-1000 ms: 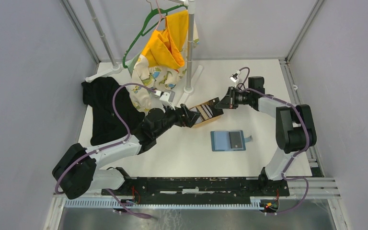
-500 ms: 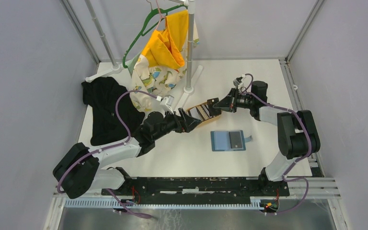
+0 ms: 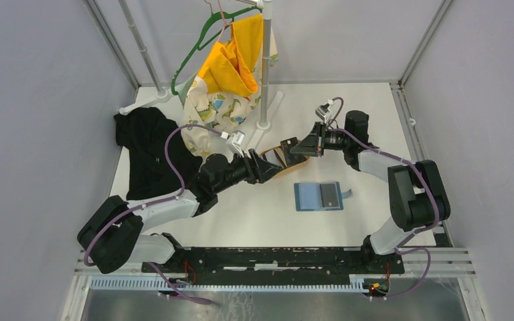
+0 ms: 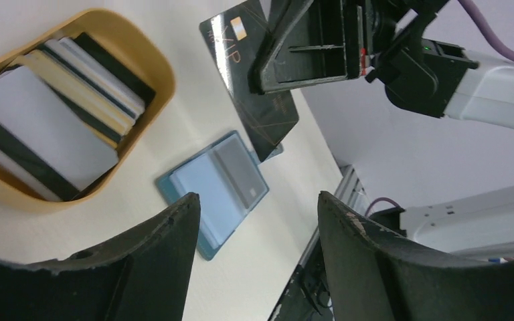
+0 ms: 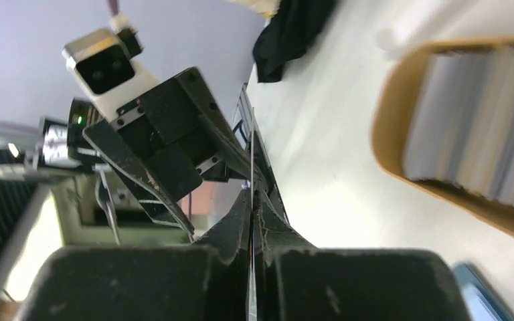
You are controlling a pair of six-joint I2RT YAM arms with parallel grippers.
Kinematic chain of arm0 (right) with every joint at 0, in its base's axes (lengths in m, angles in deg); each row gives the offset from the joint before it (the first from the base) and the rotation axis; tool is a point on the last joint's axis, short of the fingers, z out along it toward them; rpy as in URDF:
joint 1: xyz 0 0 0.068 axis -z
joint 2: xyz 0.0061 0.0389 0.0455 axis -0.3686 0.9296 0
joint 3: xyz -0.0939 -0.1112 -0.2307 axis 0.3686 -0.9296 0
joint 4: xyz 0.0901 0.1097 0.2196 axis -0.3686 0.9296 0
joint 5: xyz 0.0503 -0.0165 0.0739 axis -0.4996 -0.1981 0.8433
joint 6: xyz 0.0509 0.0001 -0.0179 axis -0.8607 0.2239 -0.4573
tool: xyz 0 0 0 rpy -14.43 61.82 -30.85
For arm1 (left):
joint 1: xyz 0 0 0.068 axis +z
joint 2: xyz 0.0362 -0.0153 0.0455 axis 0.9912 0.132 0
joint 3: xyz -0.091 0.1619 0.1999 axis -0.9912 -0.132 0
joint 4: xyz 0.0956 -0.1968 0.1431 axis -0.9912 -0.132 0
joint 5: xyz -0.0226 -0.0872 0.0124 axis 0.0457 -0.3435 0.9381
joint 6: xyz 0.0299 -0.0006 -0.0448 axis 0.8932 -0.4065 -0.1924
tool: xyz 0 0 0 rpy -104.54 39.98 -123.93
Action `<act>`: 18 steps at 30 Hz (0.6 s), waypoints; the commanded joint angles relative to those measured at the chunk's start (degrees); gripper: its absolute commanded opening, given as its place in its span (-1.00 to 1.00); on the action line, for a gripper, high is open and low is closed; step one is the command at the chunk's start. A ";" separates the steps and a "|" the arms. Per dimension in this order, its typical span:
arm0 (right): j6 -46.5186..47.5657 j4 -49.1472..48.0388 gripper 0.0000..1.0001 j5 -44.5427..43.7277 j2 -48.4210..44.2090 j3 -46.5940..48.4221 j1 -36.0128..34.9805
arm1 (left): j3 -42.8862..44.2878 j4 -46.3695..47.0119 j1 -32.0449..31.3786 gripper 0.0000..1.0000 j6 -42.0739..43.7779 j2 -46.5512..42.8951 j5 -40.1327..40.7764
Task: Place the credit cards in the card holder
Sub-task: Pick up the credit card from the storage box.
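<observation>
The right jaws pinched one black credit card [image 4: 251, 100], holding it clear of the surface beside the tray [image 4: 157, 73]. The left jaws stood wide and empty, just short of it. The card holder [image 3: 318, 196] lay open, near-right of the tray, which held the other credit cards [image 4: 60, 127].

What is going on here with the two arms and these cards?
The right end effector is shut on one black card and holds it in the air beside the wooden tray, where the other cards lie stacked. The left end effector is open and empty, and it faces that card from the other side. The card holder lies open on the table, apart from both arms.
</observation>
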 commanded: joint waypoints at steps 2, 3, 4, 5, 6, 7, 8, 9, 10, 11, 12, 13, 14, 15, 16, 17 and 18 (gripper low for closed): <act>19.59 -0.79 -1.00 6.62 -9.47 6.42 -4.37 | -4.82 12.09 0.36 0.40 3.91 -11.41 -5.80; 24.82 1.46 -1.00 7.13 -10.84 7.06 -5.01 | -6.18 12.37 0.33 0.40 5.17 -14.49 -5.87; 28.40 3.02 -1.00 7.92 -12.30 7.47 -5.66 | -7.29 11.55 0.35 0.39 6.88 -17.95 -5.83; 32.37 4.51 -1.00 8.64 -13.49 7.78 -6.23 | -8.08 10.07 0.26 0.39 8.70 -21.39 -5.79; 35.31 5.46 -1.00 9.44 -15.09 7.88 -6.71 | -8.76 8.17 0.32 0.39 10.63 -24.66 -5.46; 38.28 6.25 -1.00 10.25 -16.31 7.81 -7.15 | -9.40 5.86 0.23 0.39 12.47 -28.01 -4.90; 41.88 7.21 -1.00 11.44 -17.74 7.81 -7.61 | -9.89 3.84 0.26 0.39 14.76 -31.04 -4.57; 45.97 8.97 -1.00 12.77 -19.21 7.80 -8.01 | -10.30 2.19 0.21 0.39 16.62 -34.11 -4.48; 52.49 12.38 -1.00 14.26 -20.49 8.04 -8.24 | -10.91 0.91 0.26 0.39 18.18 -37.64 -4.75; 64.34 17.80 -1.00 15.79 -22.19 8.55 -8.53 | -11.55 0.15 0.26 0.40 19.63 -39.80 -5.06; 77.15 28.02 -1.00 17.71 -23.85 9.65 -8.62 | -12.35 -0.37 0.22 0.40 21.09 -42.07 -5.65; 95.23 42.07 -1.00 18.60 -25.25 10.97 -8.58 | -13.16 -0.26 0.25 0.40 22.50 -43.89 -6.66; 111.96 51.20 -1.00 18.69 -26.90 11.76 -8.60 | -14.30 0.29 0.24 0.40 23.74 -45.51 -7.85; 122.70 59.27 -1.00 18.38 -28.23 11.68 -8.68 | -15.53 1.47 0.29 0.40 24.85 -46.88 -9.10; 129.80 61.78 -1.00 17.56 -30.10 11.15 -8.80 | -16.67 2.80 0.18 0.40 25.71 -47.96 -10.36; 132.81 62.15 -1.00 16.16 -31.87 10.35 -8.94 | -17.75 4.26 0.18 0.40 26.50 -48.96 -11.95; 138.58 64.89 -1.00 14.72 -32.48 10.62 -8.97 | -18.54 5.42 0.09 0.40 27.18 -49.61 -13.00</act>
